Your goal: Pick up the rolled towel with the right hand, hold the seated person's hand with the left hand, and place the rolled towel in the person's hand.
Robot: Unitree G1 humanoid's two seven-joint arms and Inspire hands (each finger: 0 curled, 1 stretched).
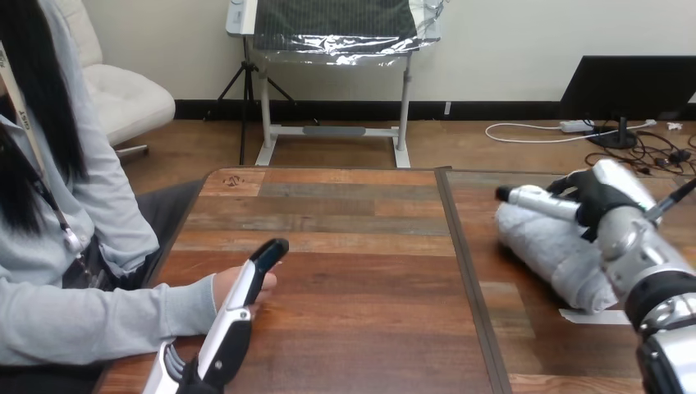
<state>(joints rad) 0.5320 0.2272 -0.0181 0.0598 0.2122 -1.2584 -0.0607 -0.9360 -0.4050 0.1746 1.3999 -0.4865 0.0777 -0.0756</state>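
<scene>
1. Bottom left of the frame: the robot's left hand (pixel 223 338) comes up from the lower edge, its one visible finger long and straight, black tip pointing up and right. Nothing is curled here, and there's no grip to be seen.
2. Right behind that finger is the person's hand (pixel 226 287), resting on the wooden table (pixel 353 246) at centre left, with the grey sleeve running off to the left. The robot's straight finger crosses in front of it. The two overlap, but I cannot tell whether they touch.
3. Lower right: the right arm's silver forearm (pixel 657 283) rises from the corner. Beside it, a small strip of white tape (pixel 592 316) lies on the table.
4. Centre right: the rolled towel (pixel 548 250), pale and thick, lies on the table at a slant from upper left to lower right, on the right-hand panel past the dark seam (pixel 468 271).
5. Just above the towel's far end is the right hand (pixel 597 201), fingers stretched out straight toward the left, not wrapped round anything. It sits over the roll, and I cannot tell whether it makes contact.
</scene>
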